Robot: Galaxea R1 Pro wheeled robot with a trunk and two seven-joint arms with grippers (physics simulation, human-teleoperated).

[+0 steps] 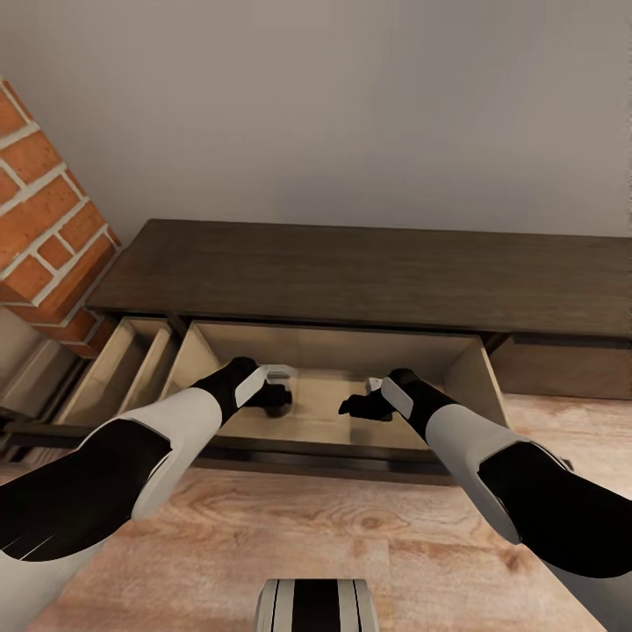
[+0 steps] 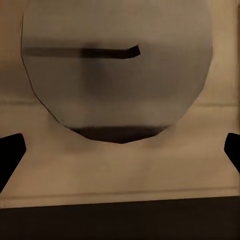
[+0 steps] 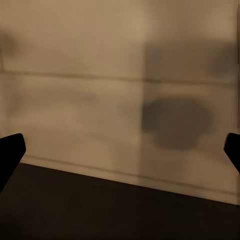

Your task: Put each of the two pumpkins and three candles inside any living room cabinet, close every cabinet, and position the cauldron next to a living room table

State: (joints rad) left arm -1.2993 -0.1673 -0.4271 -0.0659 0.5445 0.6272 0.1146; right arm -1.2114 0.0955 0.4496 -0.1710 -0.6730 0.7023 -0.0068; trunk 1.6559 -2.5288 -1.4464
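With both arms reaching over the open drawer of the cabinet (image 1: 351,272), the left hand (image 2: 120,150) hangs fingers apart above a candle (image 2: 117,70) standing on the drawer floor near its front edge. The right hand (image 3: 120,150), spread and empty, hovers over bare drawer floor; the drawer is open to take the items.

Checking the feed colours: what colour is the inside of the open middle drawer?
Pale beige inside the drawer, against the dark-brown cabinet. The head view shows it best.
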